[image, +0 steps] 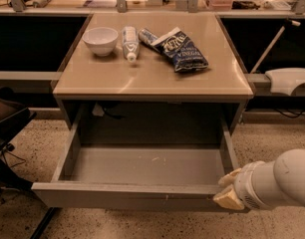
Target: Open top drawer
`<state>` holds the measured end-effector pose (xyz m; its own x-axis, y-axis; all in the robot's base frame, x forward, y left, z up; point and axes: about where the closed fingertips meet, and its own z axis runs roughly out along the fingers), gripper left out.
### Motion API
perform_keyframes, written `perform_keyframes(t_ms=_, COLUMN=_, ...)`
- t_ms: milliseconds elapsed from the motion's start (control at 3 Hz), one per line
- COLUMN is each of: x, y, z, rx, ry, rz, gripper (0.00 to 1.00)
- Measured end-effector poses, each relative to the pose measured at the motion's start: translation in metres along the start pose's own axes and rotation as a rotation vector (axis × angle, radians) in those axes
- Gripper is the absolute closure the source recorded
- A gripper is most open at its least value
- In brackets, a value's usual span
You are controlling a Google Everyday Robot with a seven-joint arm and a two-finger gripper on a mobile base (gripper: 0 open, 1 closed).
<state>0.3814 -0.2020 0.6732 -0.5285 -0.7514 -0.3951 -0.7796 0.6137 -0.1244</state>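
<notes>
The top drawer (127, 195) is a wide grey handleless drawer. It stands pulled far out of the cabinet under the tan counter, and its plain grey inside is bare. My gripper (227, 189) is at the drawer's front right corner, with its pale fingers (228, 198) against the front panel's right end. The white arm runs off to the lower right.
On the countertop (152, 76) stand a white bowl (100, 39), a white bottle lying down (129, 43) and a dark blue chip bag (181, 50). A dark chair (8, 128) stands at the left. A white object (289, 79) sits at the right. The floor is speckled.
</notes>
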Motion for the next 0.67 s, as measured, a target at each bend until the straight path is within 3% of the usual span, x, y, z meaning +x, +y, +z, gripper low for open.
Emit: perform_keyframes(t_ms=667, x=-0.0010, y=0.0054, z=-0.0023, rx=0.012, ry=-0.007, rz=0.003, gripper=1.00)
